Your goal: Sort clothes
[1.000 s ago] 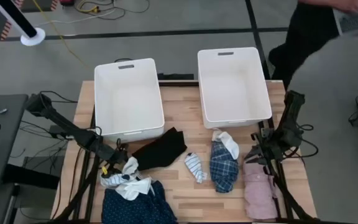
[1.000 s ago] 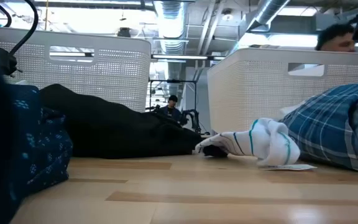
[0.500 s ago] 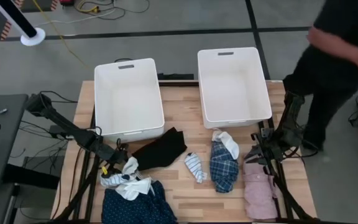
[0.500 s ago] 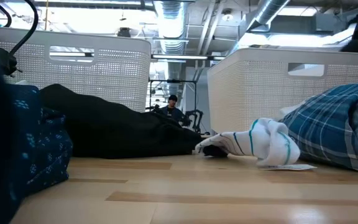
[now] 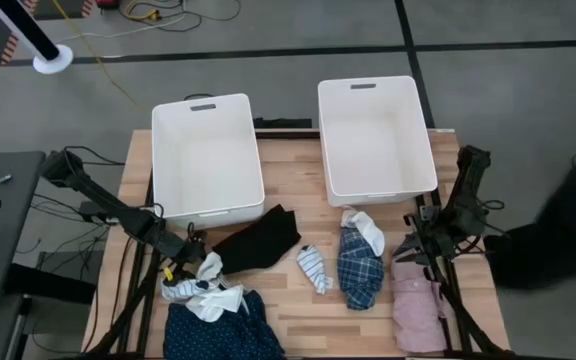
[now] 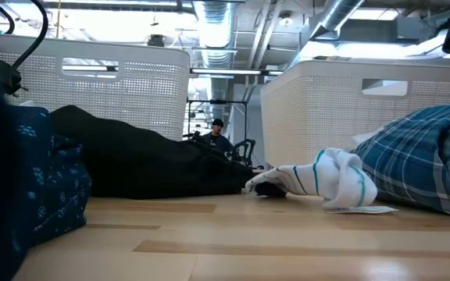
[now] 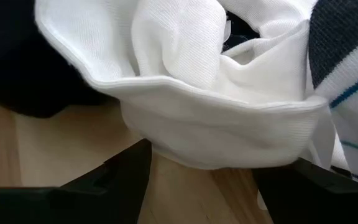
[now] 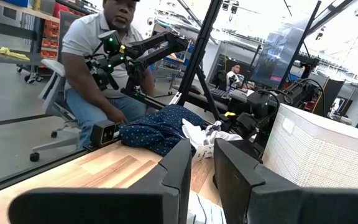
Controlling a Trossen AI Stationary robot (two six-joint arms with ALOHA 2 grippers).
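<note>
**Left end effector at the white garment: snag and mis-grasp risks**

High view: The left end effector (image 5: 180, 262) sits low at the near-left of the desk (image 5: 288, 215), at the white garment (image 5: 208, 290), which lies on the navy patterned garment (image 5: 218, 330). The right end effector (image 5: 415, 250) hovers over the top of the pale pink garment (image 5: 418, 305). The black garment (image 5: 258, 238), striped garment (image 5: 313, 268) and blue plaid garment (image 5: 360, 268) lie between the arms. The left bin (image 5: 206, 155) and right bin (image 5: 375, 135) hold nothing visible, so sorting appears not yet begun.

Low view: Black garment (image 6: 139, 160), a white sock (image 6: 326, 181) and plaid fabric (image 6: 420, 168) lie flat on the desk; neither end effector shows clearly.

Left wrist view: The fingers (image 7: 114, 180) stand apart, with white fabric (image 7: 210, 118) bunched between and over them. Hazard: closing here could catch the navy layer beneath as well, lifting two garments together.

Right wrist view: The fingers (image 8: 179, 171) are nearly together, clamping nothing. A seated person (image 8: 104, 68) is near the desk's far side. Hazard: a loosely held garment may drape over a bin rim or drag neighbours.
</note>
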